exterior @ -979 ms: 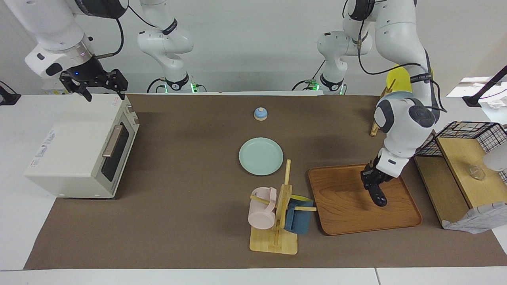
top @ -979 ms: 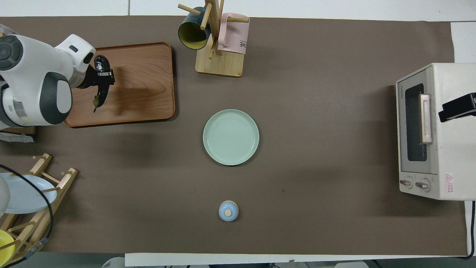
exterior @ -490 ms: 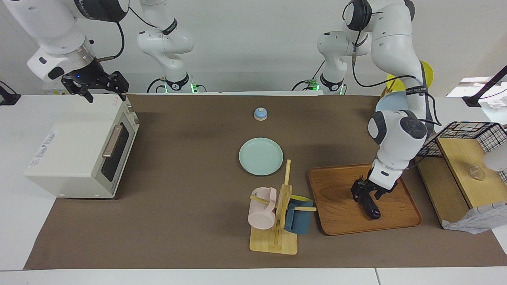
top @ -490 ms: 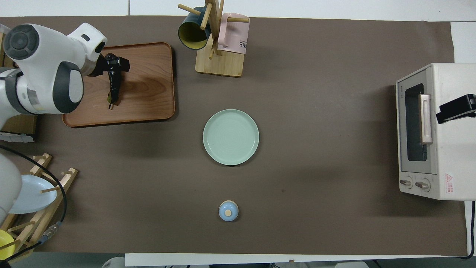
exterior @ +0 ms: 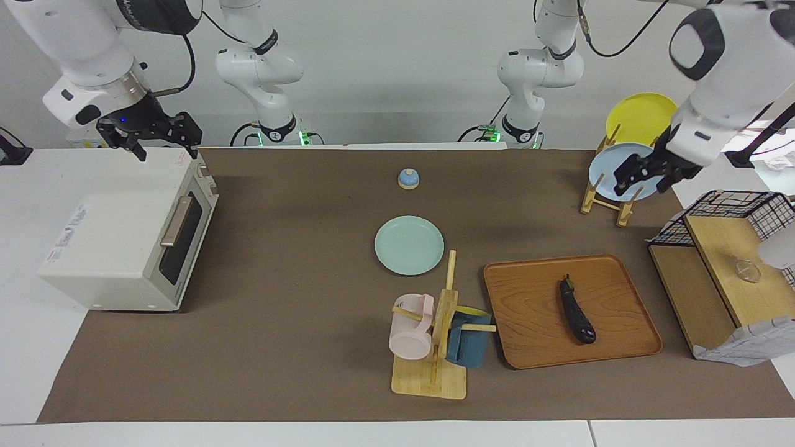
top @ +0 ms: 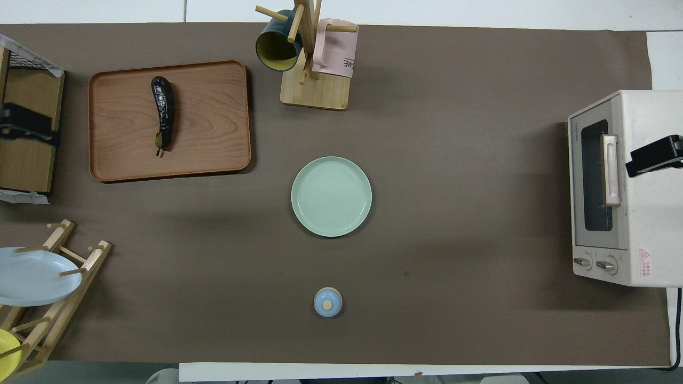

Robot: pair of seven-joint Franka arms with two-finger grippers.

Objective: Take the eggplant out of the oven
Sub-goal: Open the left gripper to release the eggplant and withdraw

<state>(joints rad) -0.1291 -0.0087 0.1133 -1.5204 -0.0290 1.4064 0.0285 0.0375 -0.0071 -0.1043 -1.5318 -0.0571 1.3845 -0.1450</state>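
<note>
Facing camera gives you both grippers: left gripper [exterior: 646, 174] spread open, empty, raised near the wooden shelf; right gripper [exterior: 149, 133] open over the oven [exterior: 133, 226]. Overhead shows you the eggplant [top: 163, 112] lying on the wooden tray [top: 213, 133], stem toward the robots.

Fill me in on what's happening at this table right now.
The eggplant lies on the wooden tray, with nothing holding it. The left pincer is open, up in the air near the wooden shelf. The right pincer hangs open over the oven, whose door is shut.
</note>
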